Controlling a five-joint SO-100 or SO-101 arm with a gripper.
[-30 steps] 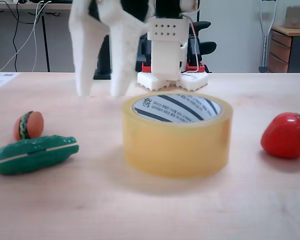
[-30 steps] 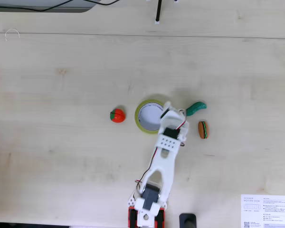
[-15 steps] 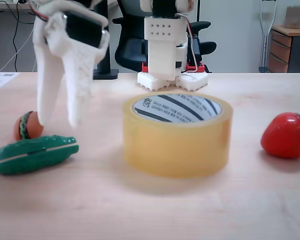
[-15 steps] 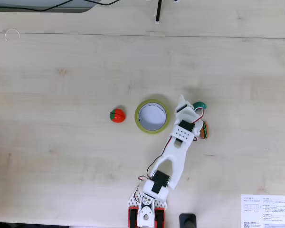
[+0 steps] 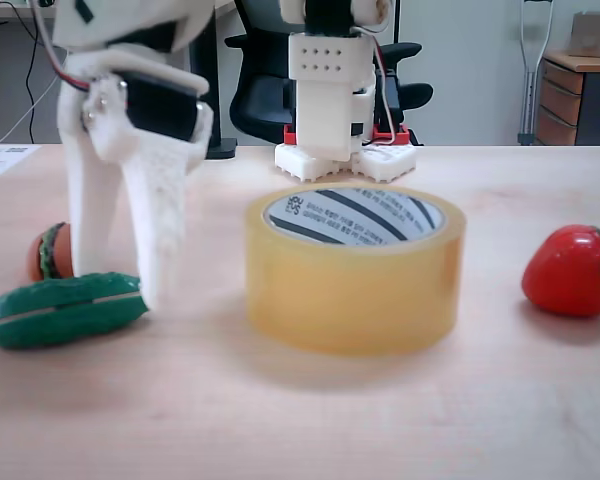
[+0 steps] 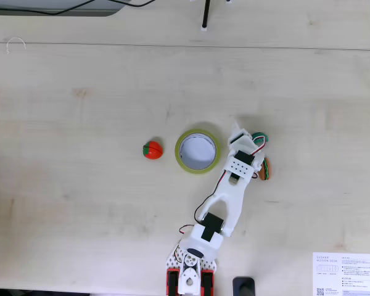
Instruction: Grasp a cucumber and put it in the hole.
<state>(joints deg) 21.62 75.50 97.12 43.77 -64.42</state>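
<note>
The dark-green cucumber [image 5: 60, 311] lies on the wooden table at the left of the low fixed view; from above only its green tip [image 6: 261, 137] shows beside the arm. My white gripper [image 5: 120, 285] is open and lowered over the cucumber's right end, one finger behind it and one at its tip, also seen from above [image 6: 246, 135]. The yellowish tape roll [image 5: 355, 290] stands upright in the middle, and its hole [image 5: 352, 215] faces up with nothing in it. From above, the roll [image 6: 184, 164] sits just left of the gripper.
A small burger toy [image 5: 50, 250] sits right behind the cucumber, close to the fingers [image 6: 266, 169]. A red strawberry toy [image 5: 572, 271] lies right of the roll in the low view. The arm's base [image 5: 332, 155] stands behind the roll. A printed sheet [image 6: 345, 274] lies in a table corner.
The gripper swung from beside the tape roll over to the cucumber and came down until its open fingers straddle the cucumber's end. The roll and toys stayed put.
</note>
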